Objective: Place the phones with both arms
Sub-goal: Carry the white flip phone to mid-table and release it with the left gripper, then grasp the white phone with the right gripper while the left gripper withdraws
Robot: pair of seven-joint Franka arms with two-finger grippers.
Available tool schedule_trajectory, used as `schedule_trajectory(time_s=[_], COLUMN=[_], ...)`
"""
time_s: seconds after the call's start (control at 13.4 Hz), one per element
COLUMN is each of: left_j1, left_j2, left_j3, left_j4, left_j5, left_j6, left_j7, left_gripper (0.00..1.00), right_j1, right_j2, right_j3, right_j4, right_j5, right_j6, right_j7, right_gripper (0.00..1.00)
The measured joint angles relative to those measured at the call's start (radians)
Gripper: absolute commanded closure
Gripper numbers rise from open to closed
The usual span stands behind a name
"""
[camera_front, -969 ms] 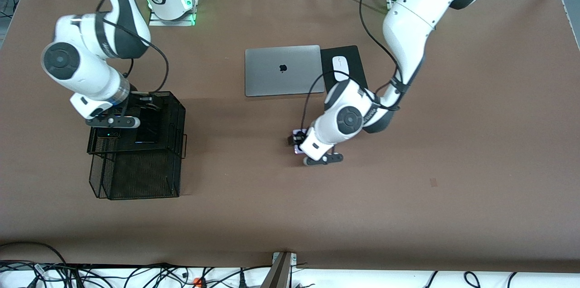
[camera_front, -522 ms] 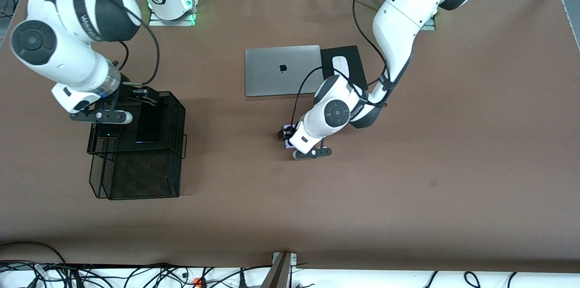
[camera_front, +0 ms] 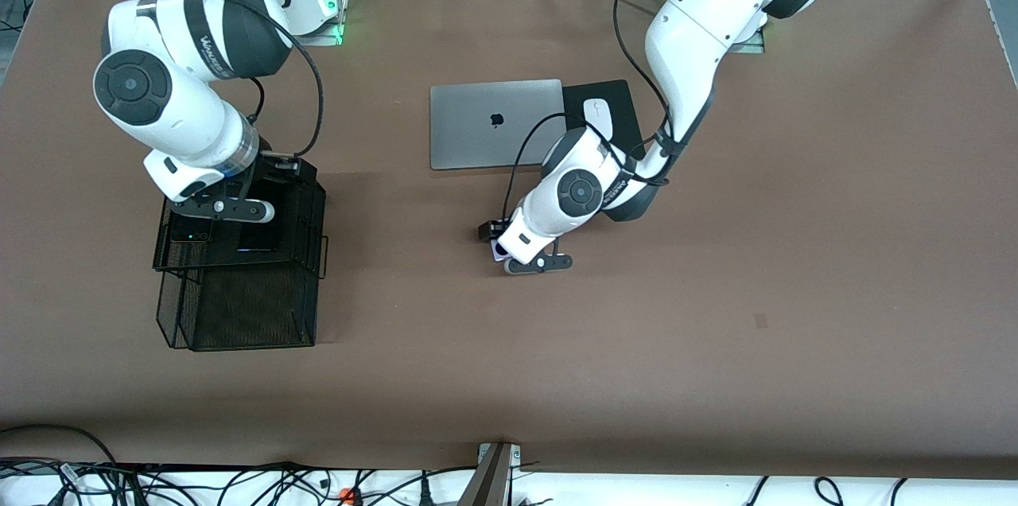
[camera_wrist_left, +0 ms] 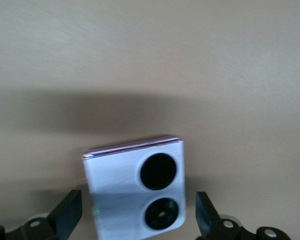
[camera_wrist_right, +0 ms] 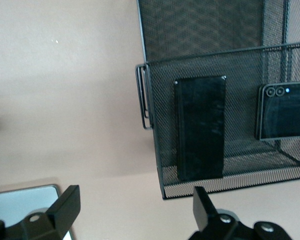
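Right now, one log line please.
left pincer: open, astride lilac phone on table | right pincer: open, over tray holding two black phones

Left arm (camera_front: 684, 52) reaches down toward mid-bench, its gripper (camera_wrist_left: 137, 220) low, jaws spread wide. Right arm (camera_front: 175, 92) bends near its end, gripper (camera_wrist_right: 135, 212) raised, jaws apart.

The left arm's white wrist hides most of the squarish lilac phone (camera_front: 499, 251); the squarish black folded phone (camera_wrist_right: 286, 111) is cut off at the right wrist view's 3 o'clock edge.
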Motion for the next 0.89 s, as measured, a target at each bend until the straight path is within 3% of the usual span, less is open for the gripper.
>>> schedule_trajectory(time_s=[0.22,0.52,0.75,0.89], left_j1=[0.060,0.192,0.303,0.379], left_j2=[-0.131,-0.314,-0.443,-0.544], left_j3=[0.087,0.102,0.106,0.107], left_j4=[0.014,0.017,0.020,0.022], left_j5=[0.082,0.225,0.273,0.275], left_j6=[-0.280,-0.522,-0.652,-0.741], left_j7=[0.017,0.159,0.344,0.449], left_gripper=[0.00,0.00,0.00,0.00], right_j1=[0.000,0.000,0.001,0.005], right_j2=[0.034,0.107,0.207,0.309], right_j3=[0.019,0.072,0.172,0.261], right_j4=[0.003,0.003,0.045,0.151], right_j5=[0.000,0.014,0.015,0.015], right_j6=[0.058,0.168,0.265,0.285], right_j7=[0.002,0.010,0.015,0.018], right_gripper=[0.00,0.00,0.00,0.00])
